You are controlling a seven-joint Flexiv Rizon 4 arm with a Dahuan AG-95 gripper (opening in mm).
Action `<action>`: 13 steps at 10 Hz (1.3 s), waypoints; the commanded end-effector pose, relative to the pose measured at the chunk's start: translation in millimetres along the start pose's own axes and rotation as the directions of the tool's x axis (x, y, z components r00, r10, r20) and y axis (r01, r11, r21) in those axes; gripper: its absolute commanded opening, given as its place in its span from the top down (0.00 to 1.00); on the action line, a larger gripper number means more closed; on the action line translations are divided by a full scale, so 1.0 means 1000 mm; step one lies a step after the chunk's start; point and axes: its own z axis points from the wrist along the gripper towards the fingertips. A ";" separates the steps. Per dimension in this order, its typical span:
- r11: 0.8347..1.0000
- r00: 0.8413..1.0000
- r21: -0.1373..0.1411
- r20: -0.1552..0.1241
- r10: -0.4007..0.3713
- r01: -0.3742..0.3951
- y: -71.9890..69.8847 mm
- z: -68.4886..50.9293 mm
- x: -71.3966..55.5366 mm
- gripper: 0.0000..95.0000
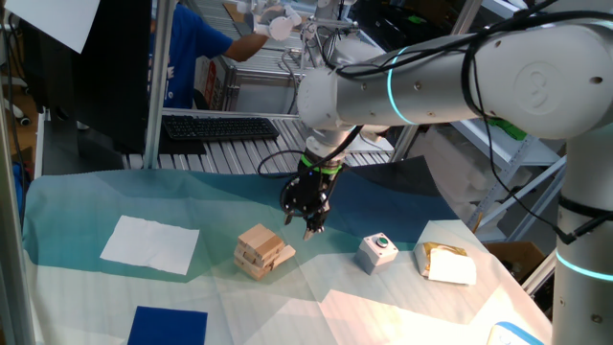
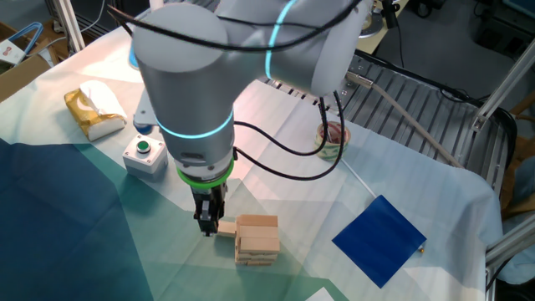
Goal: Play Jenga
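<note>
The gripper [image 2: 211,224] is seen beside the Jenga stack [image 2: 256,239], near 1 protruding block [image 2: 226,227]; it is not yet touching it.

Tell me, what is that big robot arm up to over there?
It is playing Jenga. The arm's gripper is down at the side of a small Jenga tower on the table. One block sticks out of the tower toward the fingers, which are still a little way off its end. They do not grip it yet. A white button box and a packet sit off to the side, untouched.
</note>
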 end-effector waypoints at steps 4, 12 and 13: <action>1.000 1.000 -0.003 -0.005 -0.006 0.006 0.010 0.008 -0.002 0.60; 1.000 1.000 -0.012 0.013 -0.010 0.011 0.018 0.027 -0.005 0.40; 1.000 1.000 -0.015 0.014 -0.008 0.009 0.017 0.030 -0.004 0.40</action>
